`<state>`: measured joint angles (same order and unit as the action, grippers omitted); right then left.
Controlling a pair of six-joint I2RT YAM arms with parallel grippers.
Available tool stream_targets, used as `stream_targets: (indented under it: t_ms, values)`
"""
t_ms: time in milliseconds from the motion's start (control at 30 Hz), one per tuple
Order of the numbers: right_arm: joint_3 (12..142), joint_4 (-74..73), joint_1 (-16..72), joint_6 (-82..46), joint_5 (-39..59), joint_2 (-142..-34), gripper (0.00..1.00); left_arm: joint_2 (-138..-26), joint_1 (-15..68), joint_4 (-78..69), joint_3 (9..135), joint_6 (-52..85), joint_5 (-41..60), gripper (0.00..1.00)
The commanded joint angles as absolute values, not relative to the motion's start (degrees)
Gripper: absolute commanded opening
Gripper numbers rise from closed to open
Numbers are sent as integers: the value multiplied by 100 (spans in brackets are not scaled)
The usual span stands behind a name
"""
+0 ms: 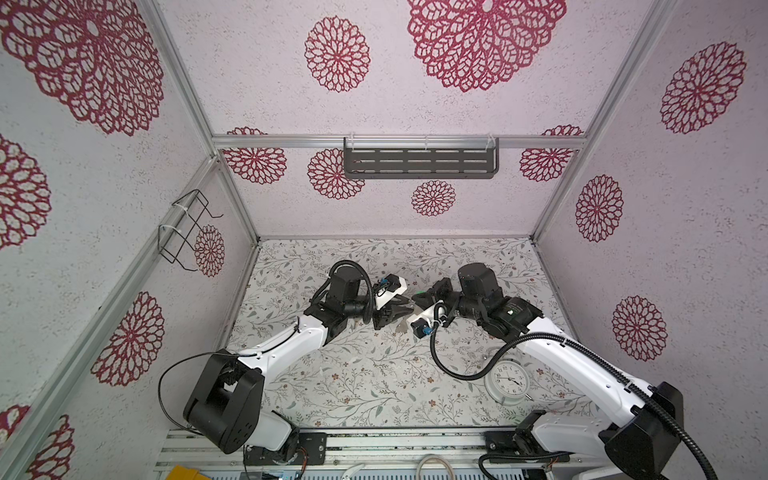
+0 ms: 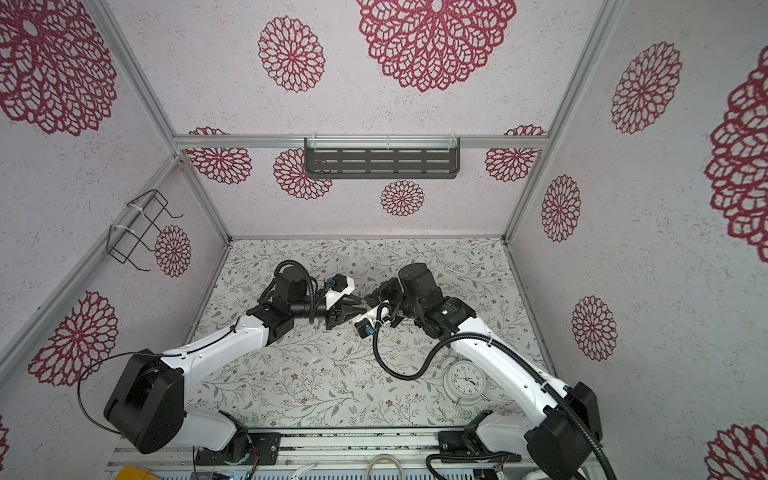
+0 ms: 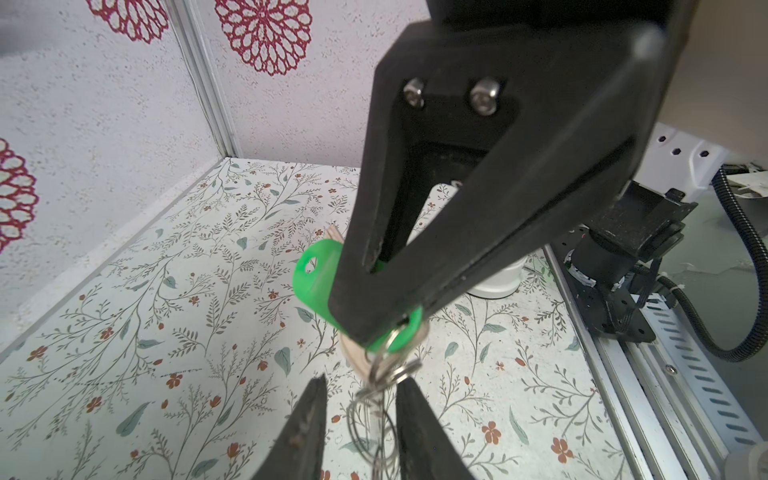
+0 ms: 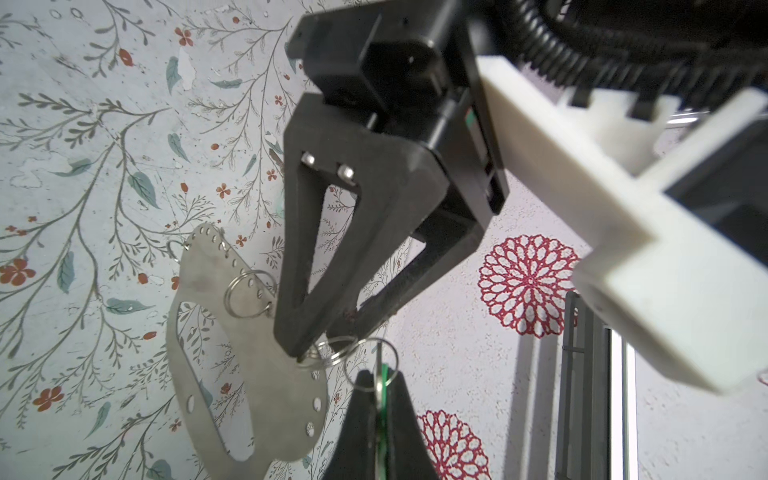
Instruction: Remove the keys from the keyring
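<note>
My right gripper (image 4: 381, 376) is shut on the key with the green tag (image 3: 316, 270), held above the middle of the table. A pale tag (image 3: 352, 353) shows just behind the green one. Thin split rings (image 3: 374, 415) hang from that key and link to the keyring (image 4: 266, 395), a flat grey metal loop with a large oval opening that dangles in the air. My left gripper (image 3: 361, 380) faces the right one tip to tip (image 1: 405, 311). Its fingers stand a little apart on either side of the rings, close to the keyring's edge.
A round white alarm clock (image 1: 508, 380) lies on the floral table under the right arm. A dark slotted shelf (image 1: 419, 160) hangs on the back wall and a wire rack (image 1: 187, 228) on the left wall. Another split ring (image 4: 249, 293) hangs from the keyring's edge.
</note>
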<state>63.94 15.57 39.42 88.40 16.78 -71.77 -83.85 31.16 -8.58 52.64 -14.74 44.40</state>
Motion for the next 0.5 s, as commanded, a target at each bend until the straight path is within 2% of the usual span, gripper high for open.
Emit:
stream_targets:
  t_ms: [0,300,467]
  values:
    - [6443,1297,3929,8609,1881,-6981,0,-8264,3184,-1095,5225,-1423,4443,29]
    - [6434,1338,3929,8552,1803,-6988,0,-8051,3191,-1187,5056,-1366,4318,23]
    - [6407,1356,3929,8484,1767,-6952,0,-7887,3183,-1174,4979,-1364,4211,23]
